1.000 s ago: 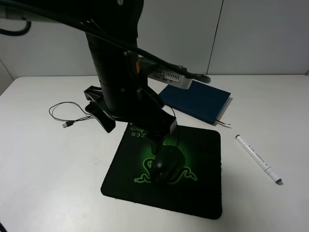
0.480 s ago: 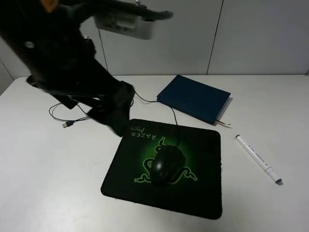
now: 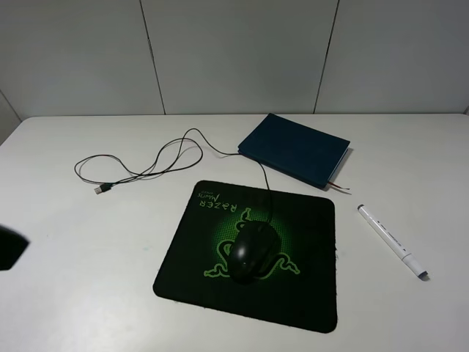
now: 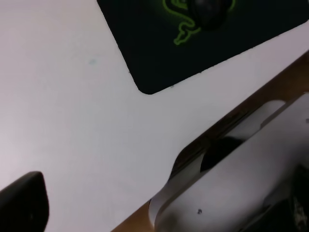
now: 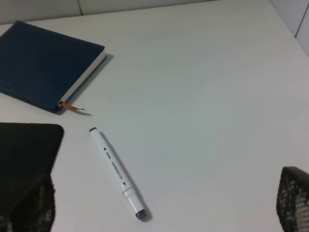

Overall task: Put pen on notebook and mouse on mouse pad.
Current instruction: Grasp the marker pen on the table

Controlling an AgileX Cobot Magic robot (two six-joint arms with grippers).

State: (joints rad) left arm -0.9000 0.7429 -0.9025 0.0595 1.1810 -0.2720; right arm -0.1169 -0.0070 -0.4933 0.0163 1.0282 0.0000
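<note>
The black mouse (image 3: 253, 251) lies on the green-logo mouse pad (image 3: 308, 293), its cable (image 3: 146, 165) trailing back left to a USB plug (image 3: 101, 189). Both also show in the left wrist view, the mouse (image 4: 207, 7) on the pad (image 4: 159, 48). The dark blue notebook (image 3: 293, 149) lies closed behind the pad, and the white pen (image 3: 392, 240) rests on the table to the pad's right. My left gripper (image 3: 9, 248) is a dark blur at the left edge, far from the mouse, open and empty. My right gripper (image 5: 164, 193) is open well above the table, facing the pen (image 5: 116, 171) and notebook (image 5: 43, 65) from a distance.
The white table (image 3: 88, 293) ends in a wooden front edge (image 4: 251, 104), with white robot housing (image 4: 241, 183) below it. One dark left finger (image 4: 21, 203) shows at the corner of its wrist view. A grey panelled wall (image 3: 234, 51) stands behind the table.
The left arm has pulled away from over the mouse pad, swinging left and almost out of the high view. The mouse stays on the pad; pen and notebook have not moved.
</note>
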